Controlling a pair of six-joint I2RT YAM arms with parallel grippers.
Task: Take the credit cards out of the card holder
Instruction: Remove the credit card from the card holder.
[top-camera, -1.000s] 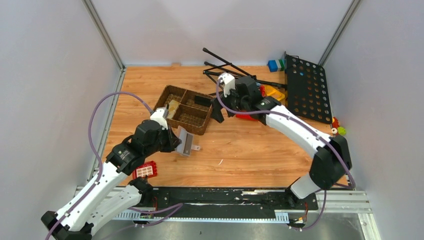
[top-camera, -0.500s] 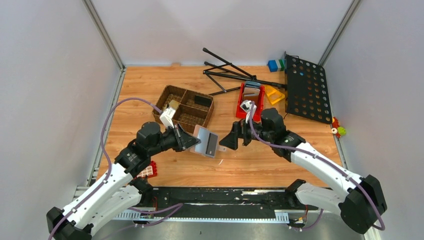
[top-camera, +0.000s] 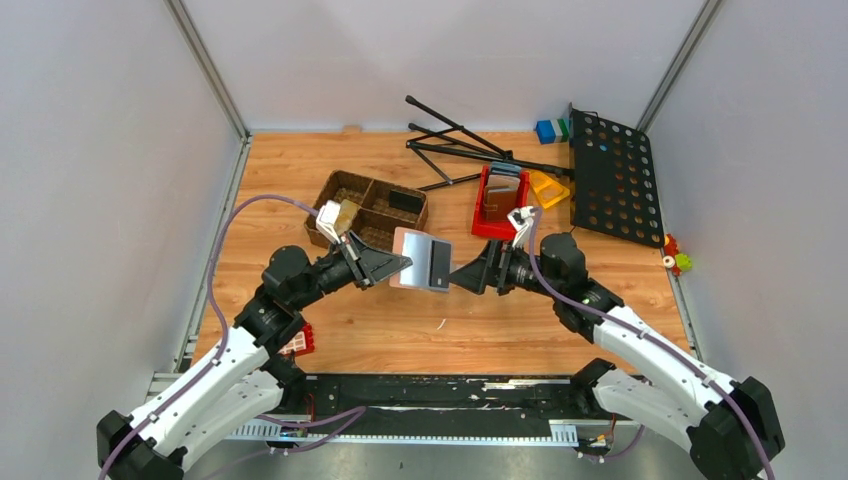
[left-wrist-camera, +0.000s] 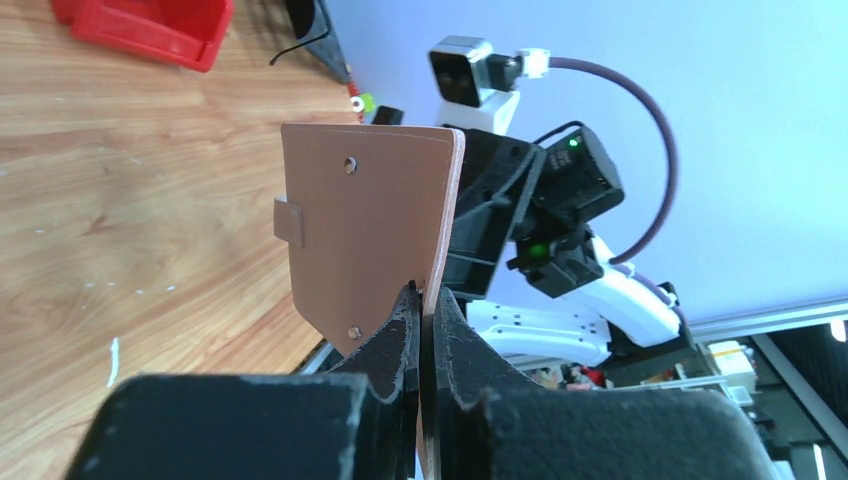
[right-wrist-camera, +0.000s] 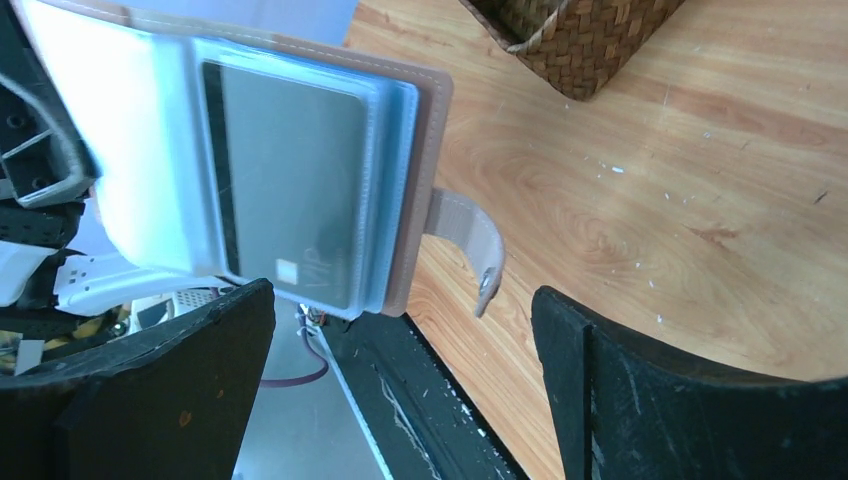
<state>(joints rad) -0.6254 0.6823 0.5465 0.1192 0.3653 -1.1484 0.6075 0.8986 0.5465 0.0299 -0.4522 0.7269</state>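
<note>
The wooden table (top-camera: 480, 315) is viewed from high above its near edge, facing downward. The taupe-brown bifold card holder (top-camera: 420, 258), mid-frame there, is shown close up by both wrist views, from opposite faces.

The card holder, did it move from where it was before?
Yes. The card holder shifted a little right, by the right end of the wicker basket, toward the red bin.
</note>
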